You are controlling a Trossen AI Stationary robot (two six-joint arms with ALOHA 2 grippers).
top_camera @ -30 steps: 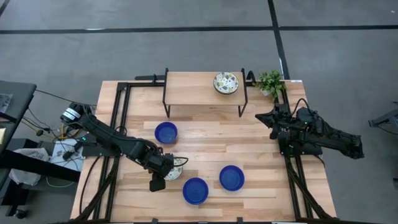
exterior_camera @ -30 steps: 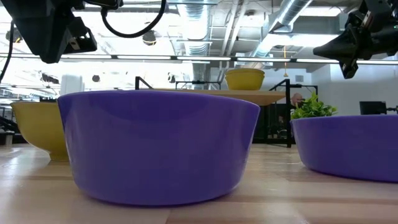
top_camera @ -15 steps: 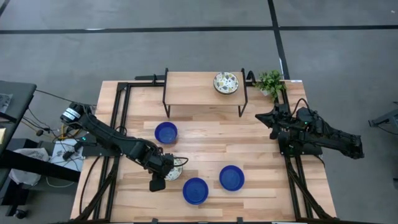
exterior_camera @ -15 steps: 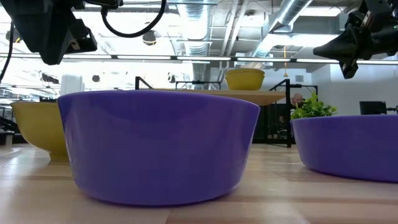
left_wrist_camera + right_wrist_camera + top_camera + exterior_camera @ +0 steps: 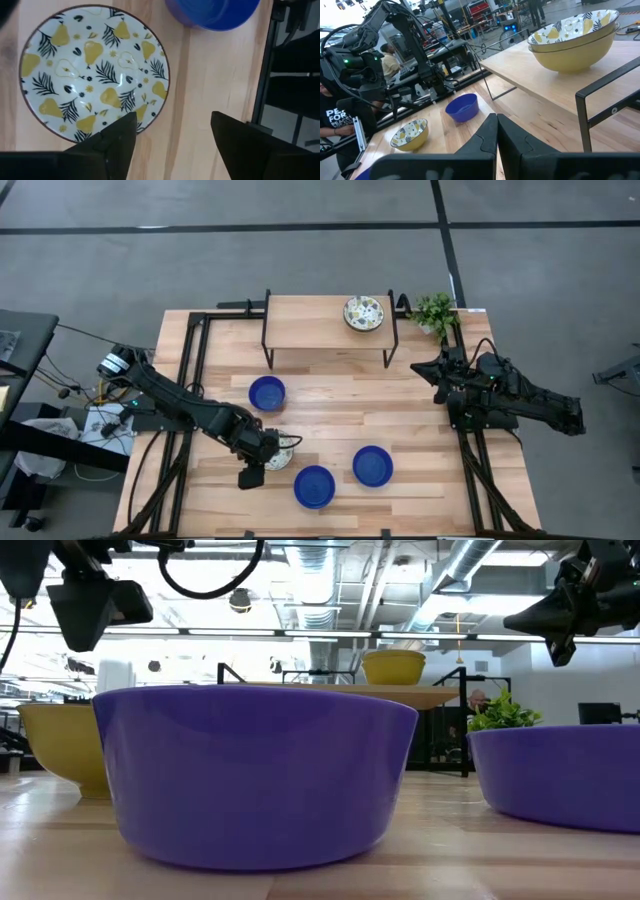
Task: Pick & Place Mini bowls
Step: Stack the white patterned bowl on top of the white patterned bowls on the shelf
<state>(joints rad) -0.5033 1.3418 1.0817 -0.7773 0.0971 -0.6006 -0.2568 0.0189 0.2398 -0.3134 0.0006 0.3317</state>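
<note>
A patterned mini bowl, white with yellow pears inside and yellow outside, stands on its base on the table at the near left. My left gripper hovers open above its rim, slanting down, one finger over the rim and one beyond it. Three blue mini bowls stand on the table. Two more patterned bowls sit stacked on the raised shelf at the far side. My right gripper is shut, held level at the table's right side, holding nothing.
A small green plant stands at the far right beside the shelf. Black frame rails run along the table's left and right sides. A person sits beyond the table's left side. Bare wood lies mid-table between the shelf and the blue bowls.
My left gripper has opened its fingers wide while staying in place above the patterned bowl. The bowl has not moved.
</note>
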